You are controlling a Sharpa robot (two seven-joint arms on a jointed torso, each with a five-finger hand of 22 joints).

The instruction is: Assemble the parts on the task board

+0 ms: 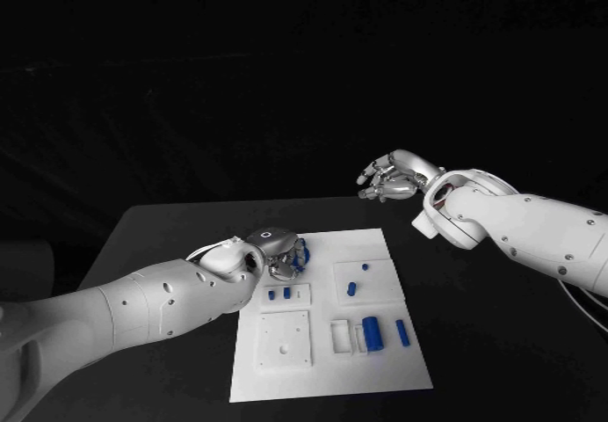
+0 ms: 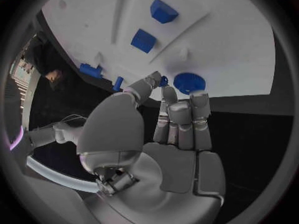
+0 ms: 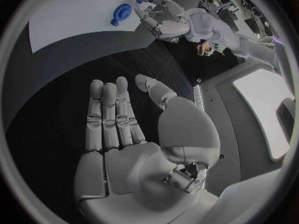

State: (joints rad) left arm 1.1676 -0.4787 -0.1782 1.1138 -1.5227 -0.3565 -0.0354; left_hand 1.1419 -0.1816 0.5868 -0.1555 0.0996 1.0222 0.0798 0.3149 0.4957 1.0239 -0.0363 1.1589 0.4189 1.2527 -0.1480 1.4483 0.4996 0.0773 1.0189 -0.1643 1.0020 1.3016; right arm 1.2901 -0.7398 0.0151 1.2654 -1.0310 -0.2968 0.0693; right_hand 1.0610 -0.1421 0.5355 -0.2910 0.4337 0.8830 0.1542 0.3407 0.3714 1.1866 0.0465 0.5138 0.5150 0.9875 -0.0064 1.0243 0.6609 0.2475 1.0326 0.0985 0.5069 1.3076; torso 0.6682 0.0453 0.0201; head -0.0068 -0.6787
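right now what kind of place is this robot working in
Probably a robotics lab test bench: a matte black table holds a flat white task board with small blue plastic parts, worked by two white arms with silver hands, left and right.

left arm: reaches in low | left hand [image 1: 260, 252]: thumb and finger slightly apart | right arm: raised | right hand [image 1: 395, 178]: fingers straight, apart, holding nothing
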